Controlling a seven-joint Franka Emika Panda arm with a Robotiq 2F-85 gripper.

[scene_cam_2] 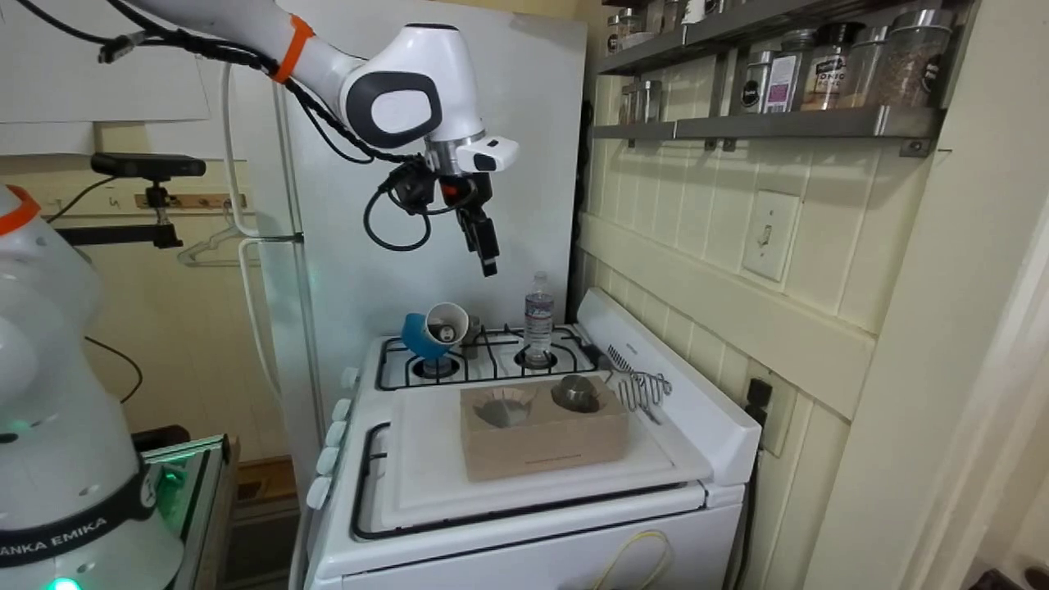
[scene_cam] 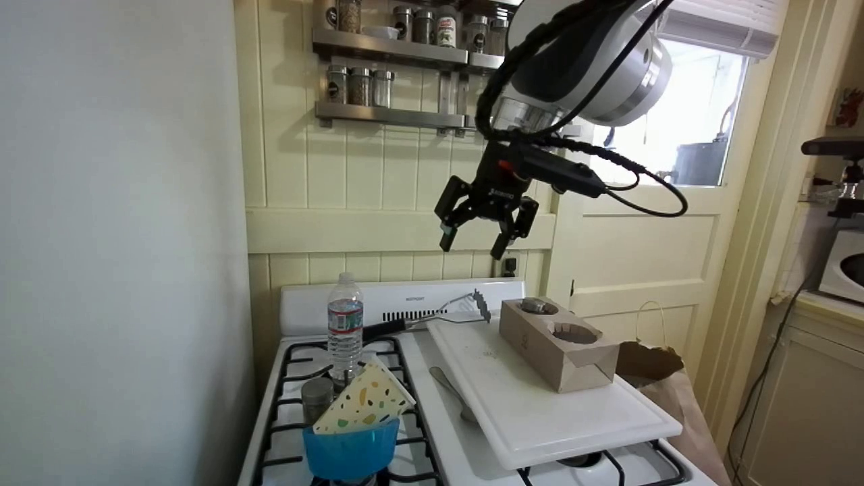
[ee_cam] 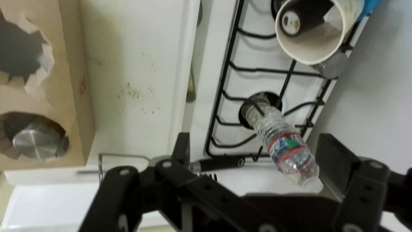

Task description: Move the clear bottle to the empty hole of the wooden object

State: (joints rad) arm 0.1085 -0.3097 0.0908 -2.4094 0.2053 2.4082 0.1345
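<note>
In an exterior view, near: a light tan, rectangular, cardboard-like block (scene_cam_2: 545, 447) sits on a flat white board (scene_cam_2: 424, 475), left hole (scene_cam_2: 502, 409) empty, the right one holding a round metal-topped object (scene_cam_2: 576, 392). Far right, a clear plastic bottle (scene_cam_2: 538, 321) stands upright on the white metal stove (scene_cam_2: 492, 547). Step in hand is judged the reach; grasp outstanding. Next move calls for centring above the bottle, lowering, closing. The black two-fingered gripper (scene_cam: 472, 244) hangs overhead, spread wide, holding and touching nothing.

In an exterior view, left of centre: clear bottle (scene_cam: 345, 343), label (scene_cam: 345, 318) with 2 red stripes; multicolour-flecked cream cup (scene_cam: 370, 401). Right: tan box (scene_cam: 531, 351).
</note>
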